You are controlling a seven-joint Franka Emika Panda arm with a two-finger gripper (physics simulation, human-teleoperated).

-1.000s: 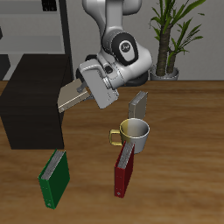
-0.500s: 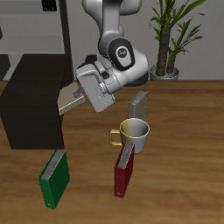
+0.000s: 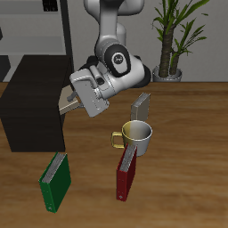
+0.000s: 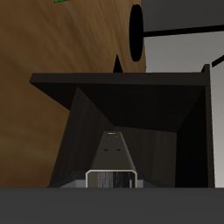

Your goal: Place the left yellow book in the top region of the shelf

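My arm reaches down from the back of the table and bends toward the large matte black boxy shelf [image 3: 31, 107], with my wrist turned so that my two-finger gripper [image 3: 75, 96] points sideways at the shelf's upper corner. My fingers are clamped narrow on the left yellow book [image 3: 68, 100], a slim tan hardback with pale page edges, which I hold partly inside the shelf, above the wooden table [image 3: 187, 151]. The book lies tilted, its long axis running from my fingers outward and slightly down toward the shelf, the free end inside the shelf. In the wrist view the book [image 4: 111, 157] stretches straight away from my fingers into the black shelf [image 4: 175, 52]. Around me stand a second greyish-yellow book [image 3: 141, 108] upright behind a pale mug with a yellow handle [image 3: 135, 136], a dark red book [image 3: 126, 173] just in front of the mug, and a green book [image 3: 56, 180] nearer the table's front edge, below the shelf's corner. A potted plant [image 3: 174, 36] stands at the back.
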